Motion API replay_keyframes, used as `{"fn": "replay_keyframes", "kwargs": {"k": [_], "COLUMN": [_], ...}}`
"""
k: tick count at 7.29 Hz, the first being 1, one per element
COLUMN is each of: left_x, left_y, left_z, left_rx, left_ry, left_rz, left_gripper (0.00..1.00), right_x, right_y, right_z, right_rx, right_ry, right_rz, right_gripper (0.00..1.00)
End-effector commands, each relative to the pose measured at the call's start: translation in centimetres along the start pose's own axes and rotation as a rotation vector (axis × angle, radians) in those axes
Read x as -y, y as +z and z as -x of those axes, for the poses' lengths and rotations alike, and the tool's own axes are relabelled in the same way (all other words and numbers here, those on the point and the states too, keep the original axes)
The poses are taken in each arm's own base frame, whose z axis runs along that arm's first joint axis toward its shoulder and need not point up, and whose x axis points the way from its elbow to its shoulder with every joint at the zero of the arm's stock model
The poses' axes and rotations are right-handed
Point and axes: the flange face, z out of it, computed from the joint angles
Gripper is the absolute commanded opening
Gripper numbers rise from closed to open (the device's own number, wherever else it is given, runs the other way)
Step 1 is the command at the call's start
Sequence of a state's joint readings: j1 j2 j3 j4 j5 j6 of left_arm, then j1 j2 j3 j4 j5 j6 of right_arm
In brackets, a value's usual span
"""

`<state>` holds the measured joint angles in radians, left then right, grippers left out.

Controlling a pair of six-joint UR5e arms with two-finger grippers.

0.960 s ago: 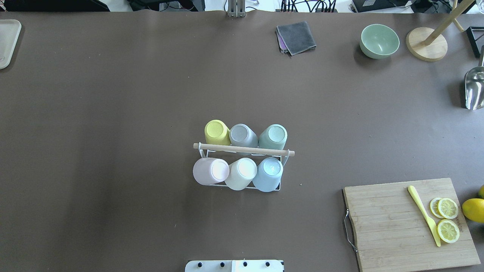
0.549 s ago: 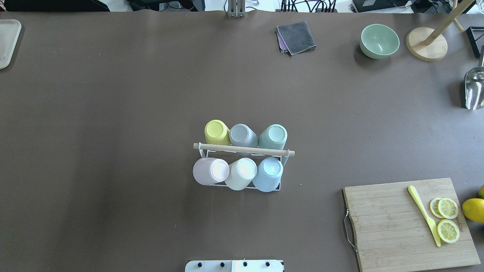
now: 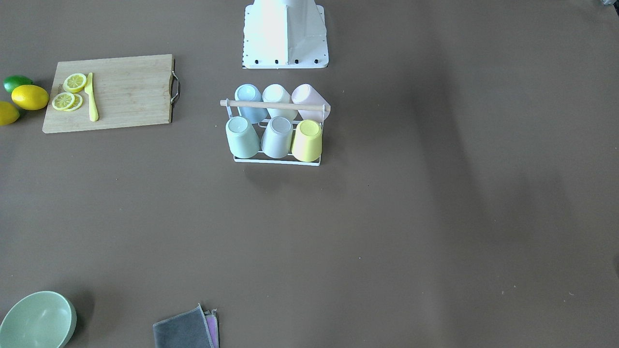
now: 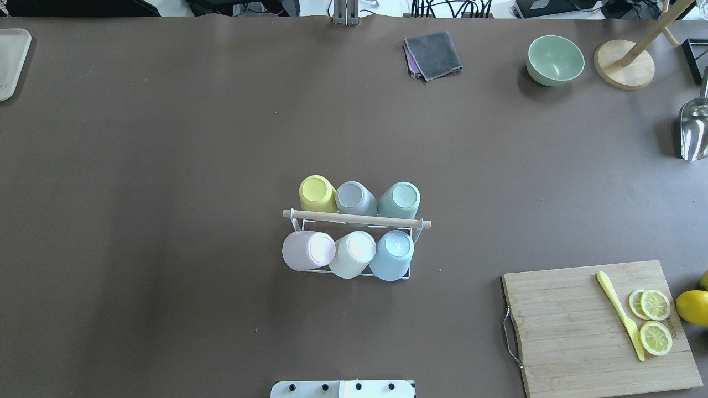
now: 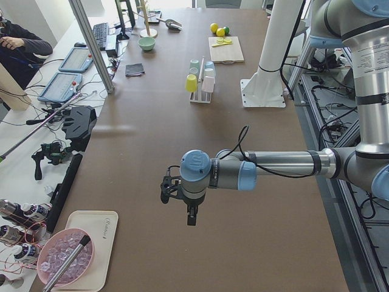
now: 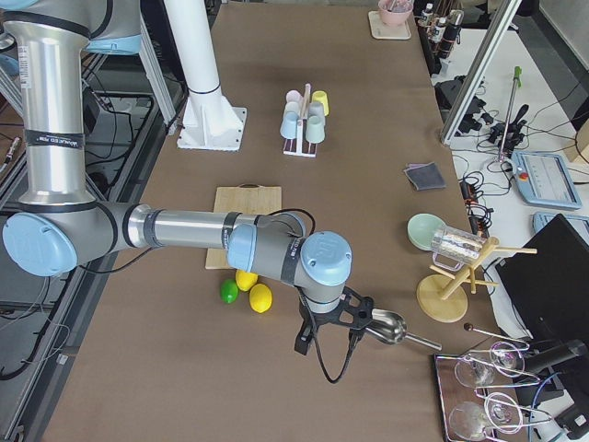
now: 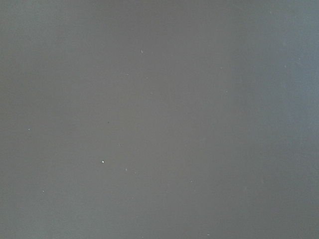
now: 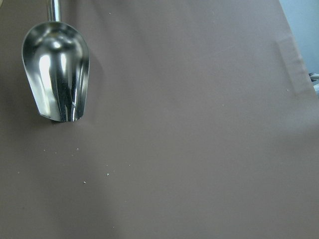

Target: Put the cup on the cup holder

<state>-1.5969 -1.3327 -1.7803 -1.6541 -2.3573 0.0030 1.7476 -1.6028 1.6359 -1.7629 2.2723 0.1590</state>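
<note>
All six places on the small white wire cup holder with the pale wooden dowel across its top (image 4: pixel 357 219) are filled, so I judge the job done. What worries me is the pale pink plastic cup (image 4: pixel 307 250) at the holder's near-left corner. It sits mouth-down like the others but leans outward past the end of the wire frame. A jolt to the table could let it slide off its prong.

Both arms hang well away from the holder, one beyond each end of it. The left gripper (image 5: pixel 180 204) is over bare brown tabletop (image 7: pixel 159 119). The right gripper (image 6: pixel 328 333) is high over the tabletop, beside a shiny metal scoop (image 8: pixel 56 69). Neither wrist camera shows its own fingers, so I cannot tell whether either pincer is wide or closed. If I swing the right arm low toward the holder, it could clip the scoop and skid it along the table.
</note>
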Motion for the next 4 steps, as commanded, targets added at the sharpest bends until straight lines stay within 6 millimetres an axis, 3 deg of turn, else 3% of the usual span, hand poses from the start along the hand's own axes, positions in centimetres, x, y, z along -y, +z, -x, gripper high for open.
{"fn": "replay_keyframes", "kwargs": {"k": [1, 4], "left_x": [-0.05, 0.0], "left_y": [0.0, -0.07], "left_z": [-0.02, 0.01], "left_rx": [-0.002, 0.0], "left_ry": [0.0, 0.02], "left_rz": [0.0, -0.023], "left_gripper": [0.99, 0.99], "right_x": [0.01, 0.18], "right_y": [0.03, -0.32], "right_z": [0.01, 0.12], "right_rx": [0.0, -0.01], "right_ry": [0.004, -0.014], "right_rz": [0.004, -0.01], "right_gripper": [1.0, 1.0]}}
